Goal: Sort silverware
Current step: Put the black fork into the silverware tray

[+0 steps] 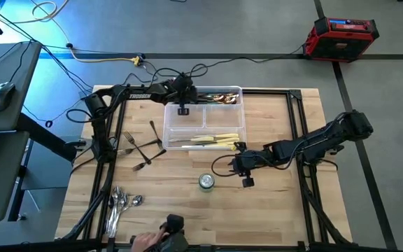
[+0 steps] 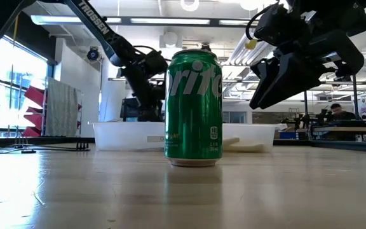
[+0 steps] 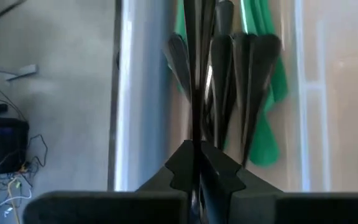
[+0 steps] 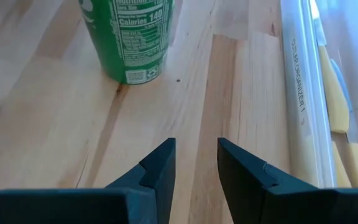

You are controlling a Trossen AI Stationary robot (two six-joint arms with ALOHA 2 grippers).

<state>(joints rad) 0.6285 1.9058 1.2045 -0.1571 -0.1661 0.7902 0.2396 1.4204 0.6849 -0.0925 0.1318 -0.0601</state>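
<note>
My left gripper [image 1: 182,108] is over the far compartment of the clear tray [image 1: 238,112], shut on a dark metal fork [image 3: 196,74]. Green-handled pieces [image 3: 267,124] lie in that compartment below it. Cream-handled knives [image 1: 215,140] lie in the tray's near compartment. Several dark forks [image 1: 138,147] lie on the table left of the tray. Shiny spoons [image 1: 121,204] lie near the front left. My right gripper [image 4: 196,168] is open and empty well above the table, between the tray's near wall and a green can [image 1: 206,182]. My left gripper pinches a slim dark part of the fork [image 3: 195,127] between its two shut fingers. The fingers come from above, pointing down into the tray. The fork runs on from the fingertips over the green-handled pieces. Which end of the fork it has, I cannot tell.
The green can [image 4: 129,37] stands upright on the table just ahead of my right gripper, and in the low view [image 2: 194,108] it hides much of the tray. A person's hand [image 1: 144,241] and a dark object are at the table's near edge.
</note>
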